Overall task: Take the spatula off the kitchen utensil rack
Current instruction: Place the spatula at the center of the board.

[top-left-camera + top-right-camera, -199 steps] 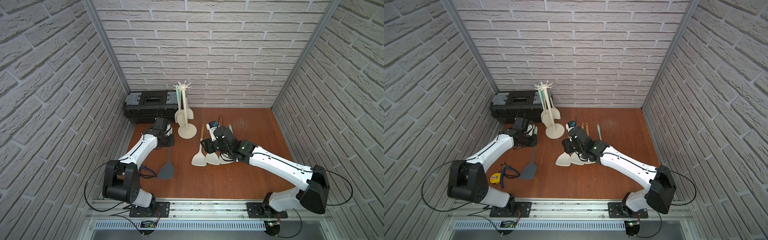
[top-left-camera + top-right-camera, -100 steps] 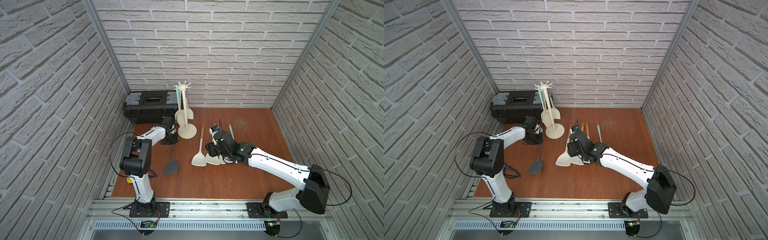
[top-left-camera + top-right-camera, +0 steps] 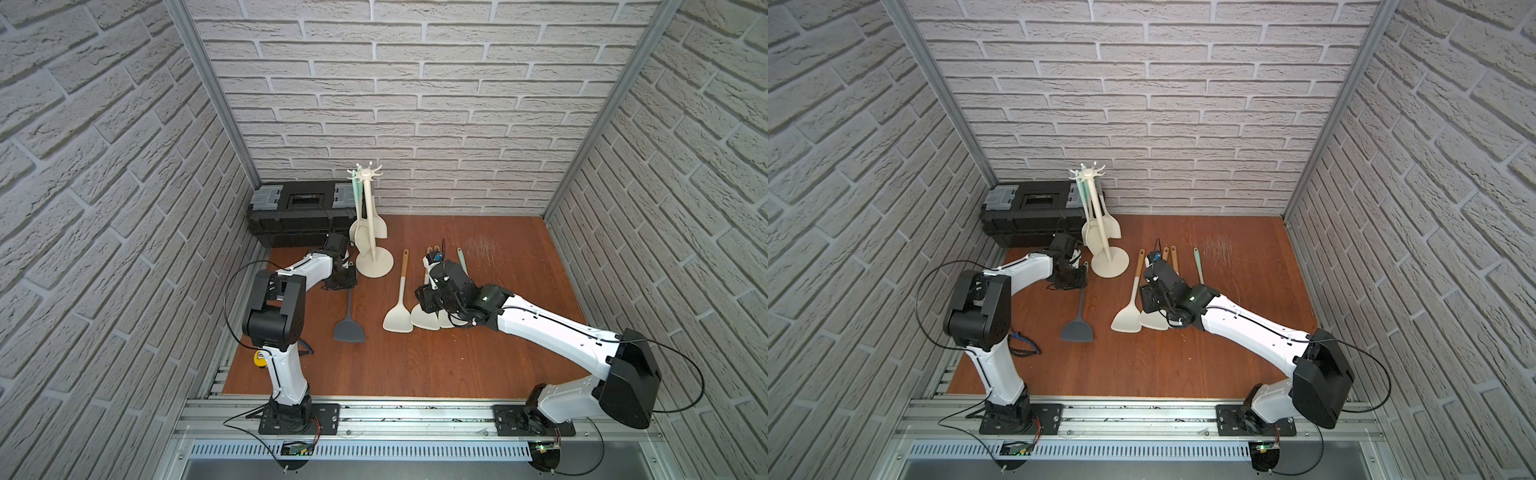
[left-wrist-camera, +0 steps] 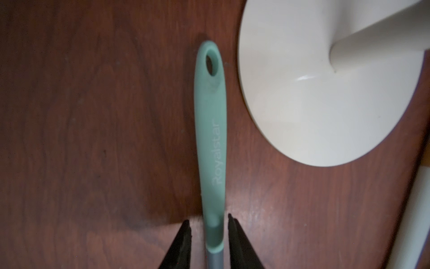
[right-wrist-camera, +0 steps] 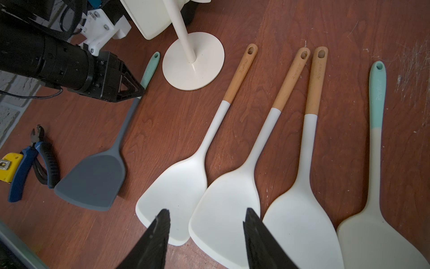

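The cream kitchen utensil rack (image 3: 365, 208) stands near the back left on its round base (image 4: 325, 104), and pale spatulas (image 3: 366, 239) hang from its hooks. A grey spatula (image 3: 350, 330) with a teal handle (image 4: 210, 130) lies flat on the wooden floor beside the base. My left gripper (image 4: 208, 221) straddles that handle low over the floor. It is open, with a gap showing on each side of the handle. My right gripper (image 5: 206, 213) hovers open over the head of a cream spatula (image 5: 223, 209) lying on the floor, holding nothing.
Several cream spatulas (image 3: 399, 320) lie side by side right of the rack. A black toolbox (image 3: 299, 212) sits against the back wall at left. Blue pliers (image 5: 25, 167) and a yellow tape measure (image 3: 260, 358) lie near the left arm's base. Brick walls close three sides.
My left arm has swung the grey spatula to the right, closer to the rack's base, and its jaws have parted off the handle. The right gripper has barely moved.
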`<state>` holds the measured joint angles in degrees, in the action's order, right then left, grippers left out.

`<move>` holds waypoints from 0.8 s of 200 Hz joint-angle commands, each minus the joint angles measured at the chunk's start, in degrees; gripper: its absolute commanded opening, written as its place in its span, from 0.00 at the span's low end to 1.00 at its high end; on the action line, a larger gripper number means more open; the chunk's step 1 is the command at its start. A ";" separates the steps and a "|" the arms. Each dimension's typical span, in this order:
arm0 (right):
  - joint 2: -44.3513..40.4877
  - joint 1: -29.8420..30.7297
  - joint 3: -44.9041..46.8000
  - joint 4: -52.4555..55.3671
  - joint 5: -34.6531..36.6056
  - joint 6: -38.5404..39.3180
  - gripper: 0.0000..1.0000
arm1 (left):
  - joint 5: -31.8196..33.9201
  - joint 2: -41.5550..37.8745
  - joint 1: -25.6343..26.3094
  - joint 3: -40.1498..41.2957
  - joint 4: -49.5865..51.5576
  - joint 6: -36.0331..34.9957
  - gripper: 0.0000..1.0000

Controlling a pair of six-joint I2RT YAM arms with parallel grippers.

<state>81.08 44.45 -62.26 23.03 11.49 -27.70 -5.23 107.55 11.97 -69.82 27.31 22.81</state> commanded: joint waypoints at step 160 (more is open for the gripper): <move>7.19 -0.93 -14.19 -0.96 0.20 5.97 0.53 | 0.08 -29.06 -1.16 -1.85 3.90 -7.97 0.44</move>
<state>86.02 44.14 -71.88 23.46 11.53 -24.47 -5.23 83.37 11.81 -70.46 31.73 18.35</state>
